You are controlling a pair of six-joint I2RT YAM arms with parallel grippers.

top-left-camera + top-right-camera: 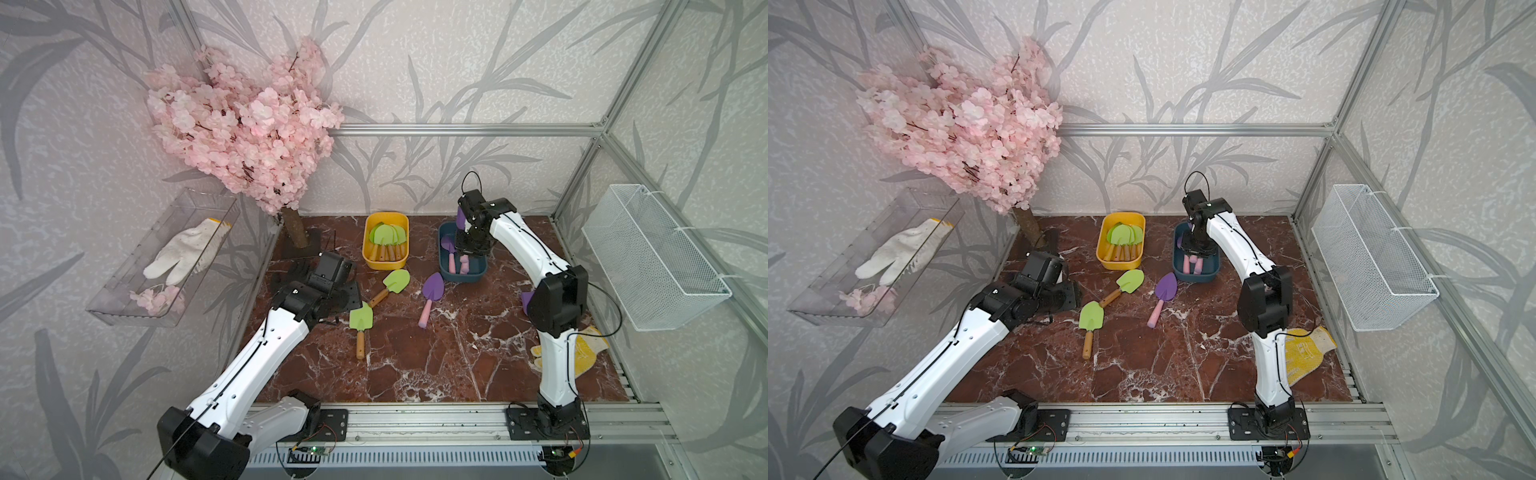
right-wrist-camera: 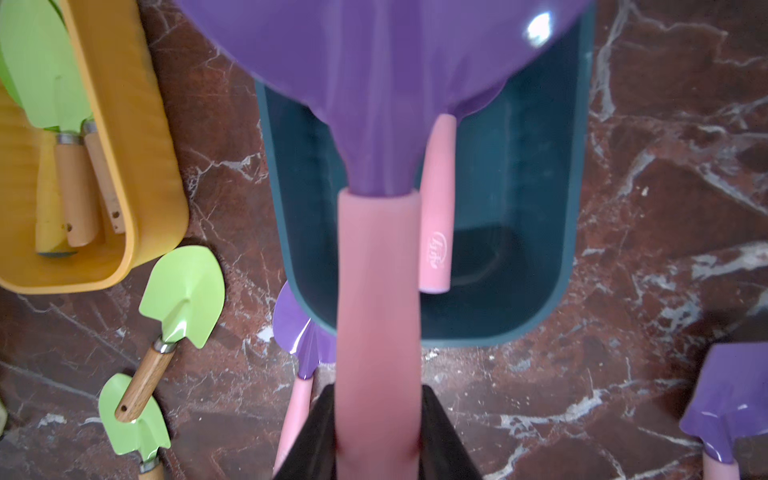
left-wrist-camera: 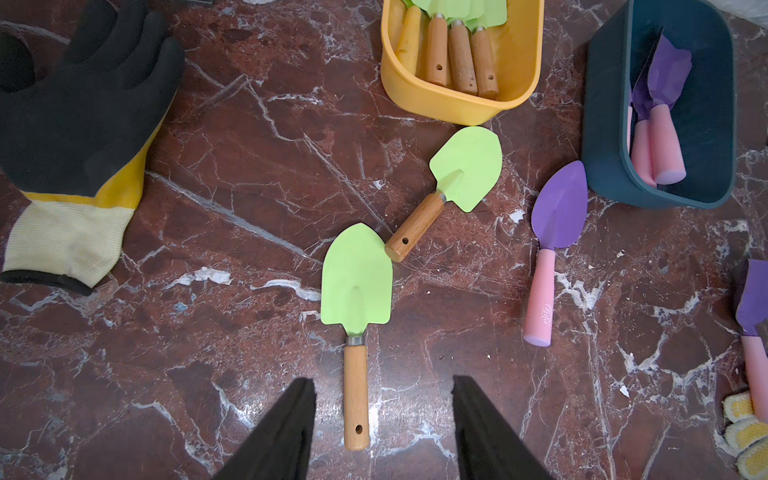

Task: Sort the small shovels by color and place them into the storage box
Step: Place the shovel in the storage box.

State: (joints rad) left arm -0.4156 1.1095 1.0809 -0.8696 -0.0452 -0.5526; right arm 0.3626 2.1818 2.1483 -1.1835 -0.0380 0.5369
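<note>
In a top view, the right claw (image 1: 468,248) hangs over the dark blue box (image 1: 469,277) at 1 o'clock on the red marble counter (image 1: 415,365), gripping the held purple shovel (image 1: 460,217). The yellow box (image 1: 384,262) at 12 o'clock holds green shovels (image 1: 386,235).

The nearer green shovel (image 1: 360,318), farther green shovel (image 1: 397,280) and loose purple shovel (image 1: 433,287) lie near the centre. A pink blossom tree (image 1: 245,124) stands at 11 o'clock against leaf-patterned wallpaper.

Left wrist view: the left claw (image 3: 381,379), half open and empty, frames the nearer green shovel's handle.

Right wrist view: the jaws pinch the pink handle, blade above the blue box. The next move is probably to lower and release.
</note>
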